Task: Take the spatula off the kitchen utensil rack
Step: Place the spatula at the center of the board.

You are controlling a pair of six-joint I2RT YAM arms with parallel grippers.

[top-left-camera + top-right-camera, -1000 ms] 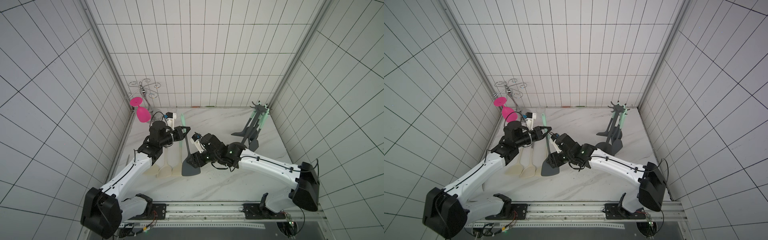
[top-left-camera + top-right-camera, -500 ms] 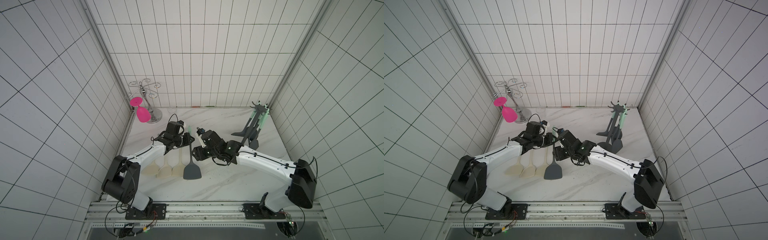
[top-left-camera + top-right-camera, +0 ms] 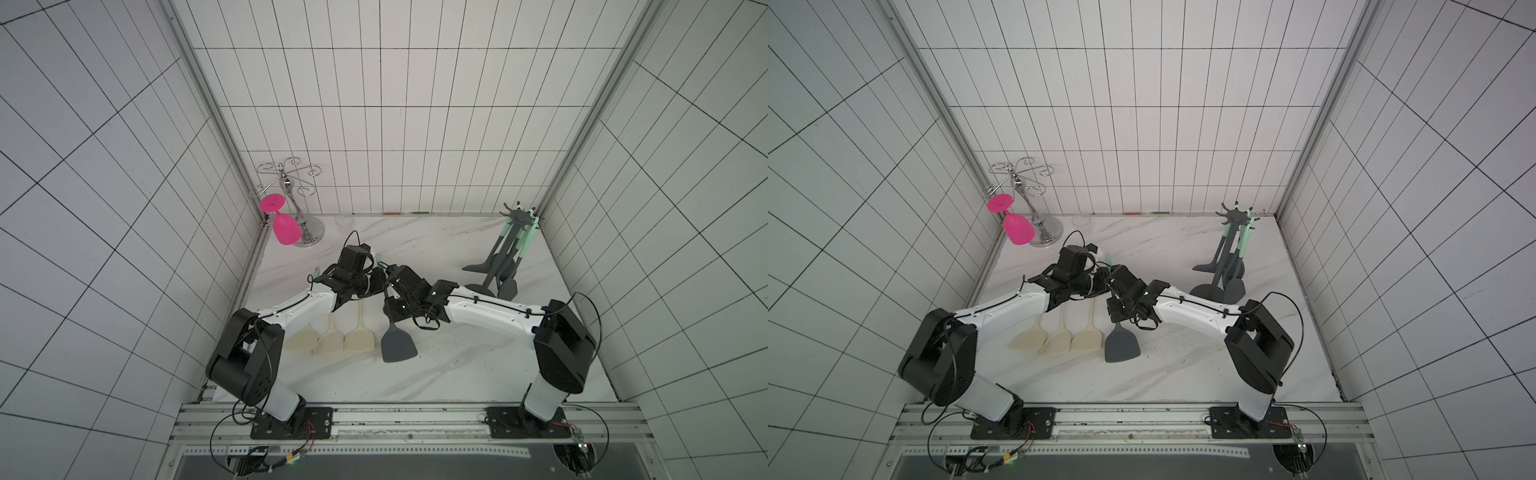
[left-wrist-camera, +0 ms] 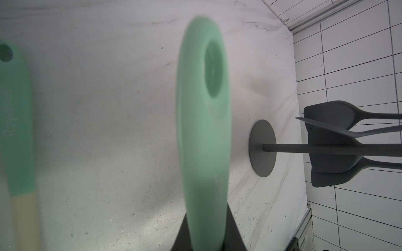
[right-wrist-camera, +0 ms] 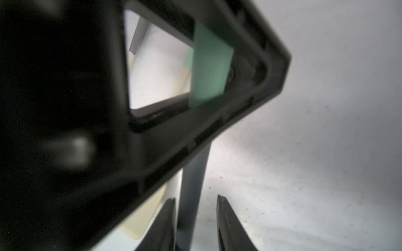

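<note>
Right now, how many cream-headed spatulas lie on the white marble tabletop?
3, in a row beside the left arm: outermost spatula, middle spatula, inner spatula next to the dark grey flat-headed spatula. The arm covers part of their handles; no more show.

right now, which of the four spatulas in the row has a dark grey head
The end spatula nearest the kitchen utensil rack; the other three are cream-headed.

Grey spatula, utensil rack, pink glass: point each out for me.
grey spatula (image 3: 398,344), in a top view, on its blade.
kitchen utensil rack (image 3: 519,216), in a top view, on its hook star.
pink glass (image 3: 286,227), in a top view, on its bowl.
</note>
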